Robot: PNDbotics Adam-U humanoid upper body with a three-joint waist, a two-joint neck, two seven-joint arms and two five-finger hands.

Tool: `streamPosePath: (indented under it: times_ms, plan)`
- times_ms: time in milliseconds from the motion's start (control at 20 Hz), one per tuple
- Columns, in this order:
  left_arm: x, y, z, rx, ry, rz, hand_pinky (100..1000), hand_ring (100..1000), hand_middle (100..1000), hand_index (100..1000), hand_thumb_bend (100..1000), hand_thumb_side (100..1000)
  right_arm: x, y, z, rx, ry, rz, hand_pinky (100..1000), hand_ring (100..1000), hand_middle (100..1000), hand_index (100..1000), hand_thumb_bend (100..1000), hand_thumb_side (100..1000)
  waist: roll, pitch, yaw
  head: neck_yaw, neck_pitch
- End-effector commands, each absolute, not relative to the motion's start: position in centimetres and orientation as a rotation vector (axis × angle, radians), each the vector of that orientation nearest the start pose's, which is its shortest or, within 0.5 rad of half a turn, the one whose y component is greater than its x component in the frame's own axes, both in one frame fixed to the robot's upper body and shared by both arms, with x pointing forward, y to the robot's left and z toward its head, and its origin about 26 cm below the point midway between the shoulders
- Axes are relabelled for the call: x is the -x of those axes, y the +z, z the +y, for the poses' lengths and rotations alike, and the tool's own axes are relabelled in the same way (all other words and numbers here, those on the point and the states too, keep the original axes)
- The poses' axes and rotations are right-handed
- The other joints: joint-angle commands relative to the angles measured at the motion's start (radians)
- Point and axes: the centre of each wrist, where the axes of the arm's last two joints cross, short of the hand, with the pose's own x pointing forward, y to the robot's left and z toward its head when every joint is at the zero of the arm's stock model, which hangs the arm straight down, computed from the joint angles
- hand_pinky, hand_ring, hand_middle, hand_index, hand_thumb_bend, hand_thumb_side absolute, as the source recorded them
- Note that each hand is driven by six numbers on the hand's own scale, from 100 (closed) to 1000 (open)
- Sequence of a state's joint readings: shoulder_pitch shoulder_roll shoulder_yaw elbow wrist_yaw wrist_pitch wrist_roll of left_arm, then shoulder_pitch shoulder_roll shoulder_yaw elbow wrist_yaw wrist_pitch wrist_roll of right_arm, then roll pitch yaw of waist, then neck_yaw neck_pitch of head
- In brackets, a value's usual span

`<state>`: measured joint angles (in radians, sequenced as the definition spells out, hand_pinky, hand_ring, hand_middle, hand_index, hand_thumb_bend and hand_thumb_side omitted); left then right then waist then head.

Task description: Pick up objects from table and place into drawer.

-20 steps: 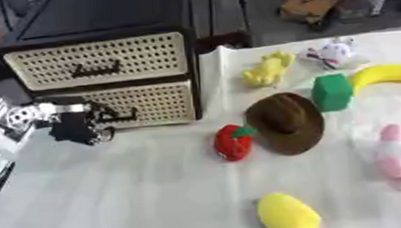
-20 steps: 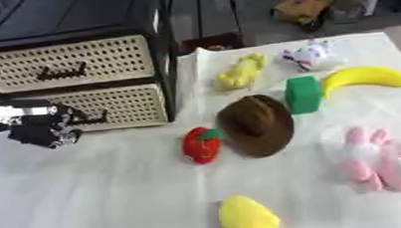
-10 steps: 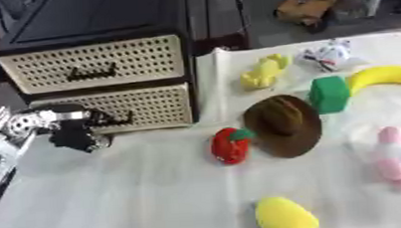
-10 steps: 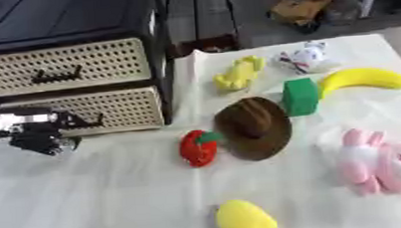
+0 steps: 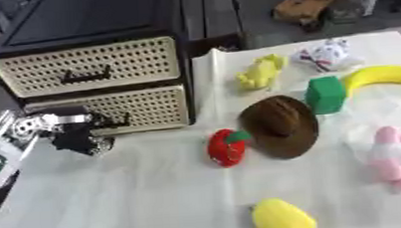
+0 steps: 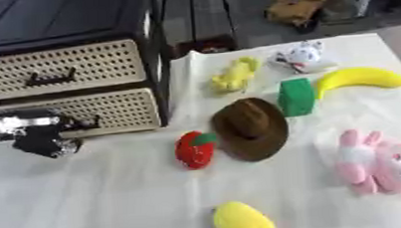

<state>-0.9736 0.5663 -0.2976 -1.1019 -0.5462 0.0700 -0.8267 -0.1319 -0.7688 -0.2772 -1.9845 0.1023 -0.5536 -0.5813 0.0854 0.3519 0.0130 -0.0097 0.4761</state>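
Note:
A black cabinet holds two cream perforated drawers, the upper drawer and the lower drawer, both looking closed. My left hand is at the lower drawer's dark handle, with its fingers curled against it. On the white cloth lie a red strawberry toy, a brown hat, a green cube, a banana, a yellow plush, a white plush, a pink plush and a yellow oval toy. My right hand does not show.
The cloth's near left stretch lies bare in front of the cabinet. Beyond the table's far edge a brown object sits on the dark floor. My left forearm comes in along the left edge.
My left hand has drifted slightly down and left while staying at the lower drawer's handle. The toys have not moved.

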Motion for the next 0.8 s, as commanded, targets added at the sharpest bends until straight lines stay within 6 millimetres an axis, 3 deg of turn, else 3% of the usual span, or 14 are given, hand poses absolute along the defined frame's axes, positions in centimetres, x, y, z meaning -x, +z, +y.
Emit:
streamPosePath:
  times_ms: [50,250,800]
  plan:
    - [-46.2,25.9,27.3,-0.522,-1.545,-1.159,155,170,180,884,100,577,-26.2,26.0,-38.6,-0.967,-0.241,3.095,639,891,592,761,291,1000,-0.005,-0.016,0.001,0.003,-0.006]
    - [-45.8,26.0,27.3,-0.534,-1.557,-1.173,157,172,181,824,100,577,-26.2,26.0,-38.6,-0.971,-0.244,3.098,639,892,592,761,290,1000,-0.005,-0.018,0.007,0.001,0.001]
    - [-44.3,25.8,27.4,-0.57,-1.615,-1.184,163,175,185,783,100,586,-26.1,25.9,-38.7,-0.98,-0.231,3.1,641,893,593,761,284,1000,-0.006,-0.022,0.022,-0.007,0.008]
